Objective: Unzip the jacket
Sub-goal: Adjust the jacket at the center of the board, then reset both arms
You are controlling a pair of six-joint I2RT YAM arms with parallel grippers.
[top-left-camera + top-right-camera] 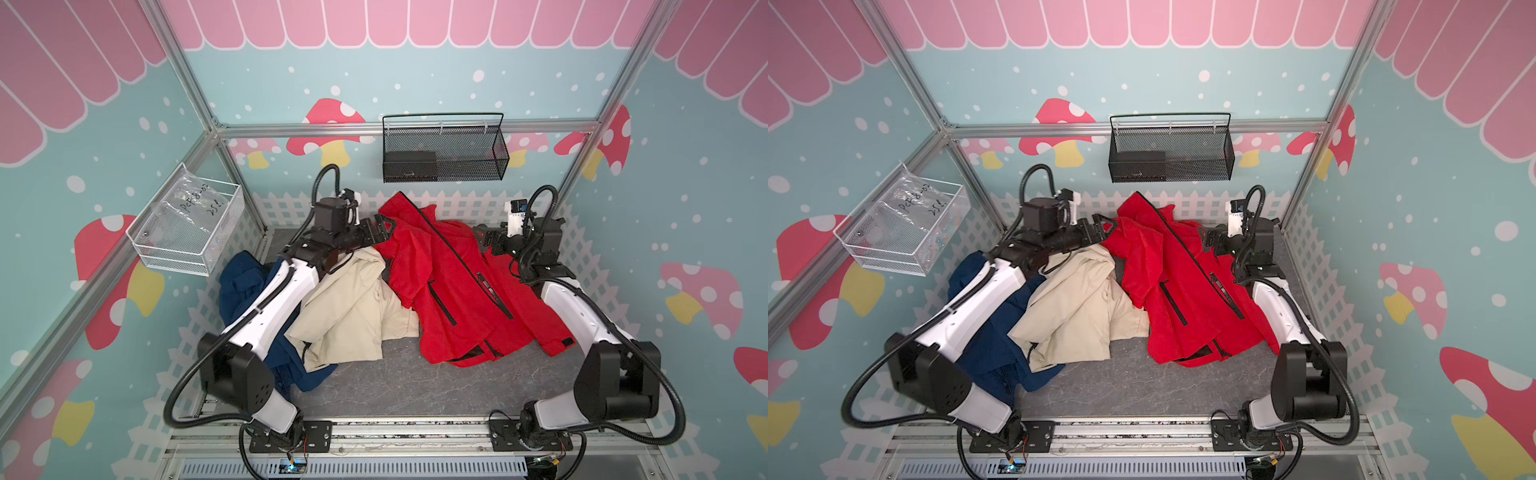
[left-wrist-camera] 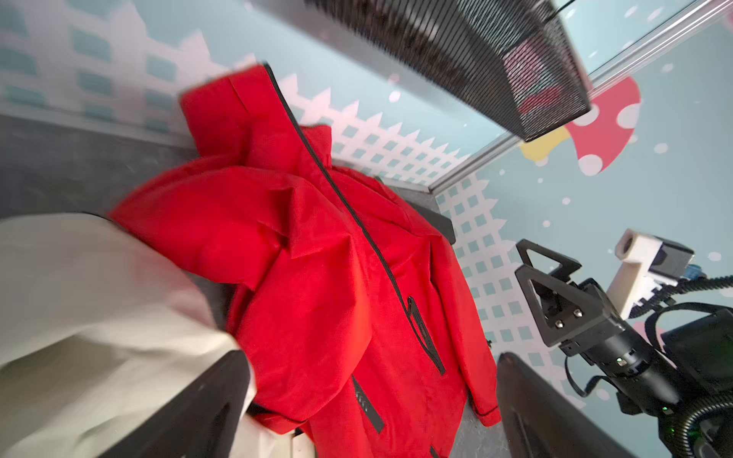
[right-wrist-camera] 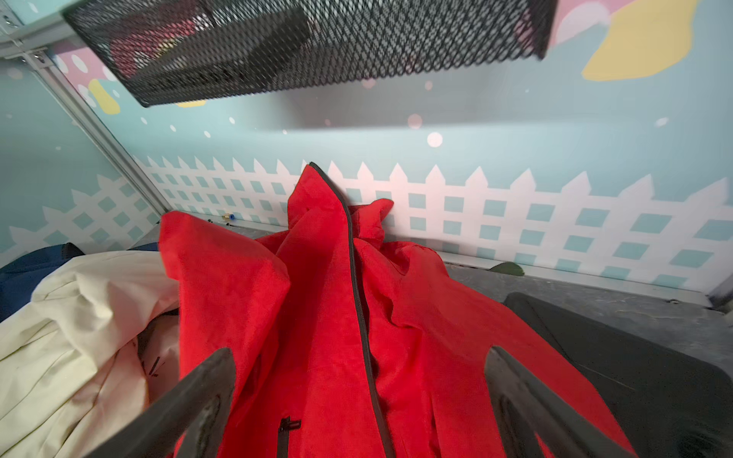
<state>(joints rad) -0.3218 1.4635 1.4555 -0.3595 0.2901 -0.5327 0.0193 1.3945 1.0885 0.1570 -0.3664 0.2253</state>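
**Both grippers wide open beside the red jacket, zip not yet started**

The jacket (image 1: 453,282) lies front-up on the table (image 1: 395,386), right of centre. Its collar (image 1: 401,196) leans on the back wall, so the zip (image 3: 360,309) faces up and runs down between the two arms. The zip looks shut along all of the length that shows, and I can't pick out the puller. The left gripper (image 1: 380,230) hangs just beside the jacket's shoulder with its jaws spread and nothing in them. The right gripper (image 1: 486,243) hangs at the other shoulder, equally wide and empty. I'd guess they flank the collar end so one can pin the cloth while the other goes for the puller. A cream coat (image 1: 353,299) is bunched against the jacket's left edge, partly under the left arm, and could get caught up in a grab there.
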